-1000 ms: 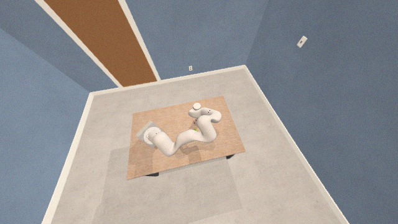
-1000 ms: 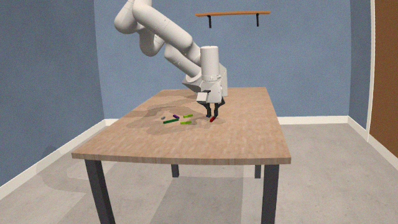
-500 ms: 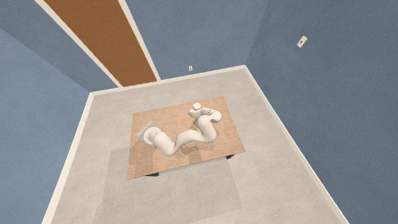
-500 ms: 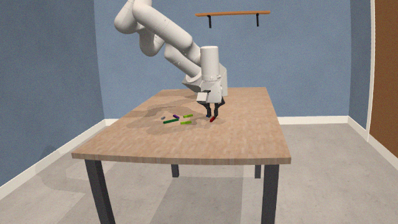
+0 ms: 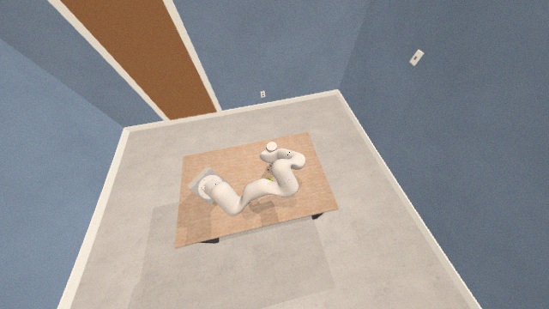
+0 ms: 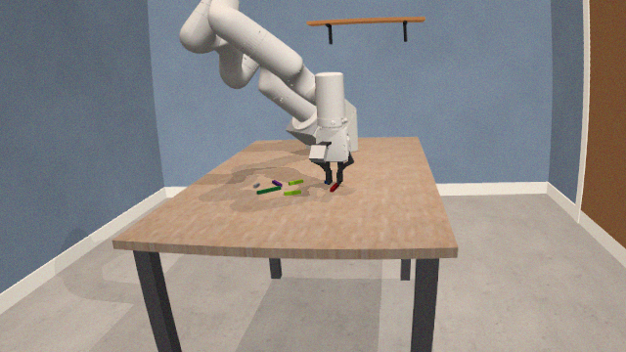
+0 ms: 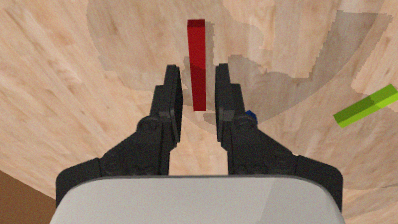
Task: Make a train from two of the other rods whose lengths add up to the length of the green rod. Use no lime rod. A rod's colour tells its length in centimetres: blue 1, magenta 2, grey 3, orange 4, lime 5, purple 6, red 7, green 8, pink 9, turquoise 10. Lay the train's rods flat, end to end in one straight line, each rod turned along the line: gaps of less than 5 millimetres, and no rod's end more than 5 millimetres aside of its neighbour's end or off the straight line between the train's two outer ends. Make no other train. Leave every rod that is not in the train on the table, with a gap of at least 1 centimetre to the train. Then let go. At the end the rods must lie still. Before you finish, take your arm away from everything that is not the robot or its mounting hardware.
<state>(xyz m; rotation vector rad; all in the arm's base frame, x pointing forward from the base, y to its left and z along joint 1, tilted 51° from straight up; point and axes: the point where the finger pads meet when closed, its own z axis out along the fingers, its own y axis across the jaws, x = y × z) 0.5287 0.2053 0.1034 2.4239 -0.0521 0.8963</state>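
A red rod (image 7: 196,65) lies flat on the table; it also shows in the exterior view (image 6: 335,187). My gripper (image 7: 198,81) is low over its near end, one finger on each side, with a small gap between each finger and the rod. The fingers are partly open and grip nothing. A small blue rod (image 7: 252,114) lies just behind the right finger, mostly hidden; it does not show in the exterior view (image 6: 327,182). The dark green rod (image 6: 268,190) lies to the right, well apart.
Two lime rods (image 6: 295,182) (image 6: 292,193) lie between the green rod and the gripper; one shows at the right of the wrist view (image 7: 366,106). A purple rod (image 6: 277,183) and a grey rod (image 6: 255,185) lie further right. The arm hides most of the rods in the top view.
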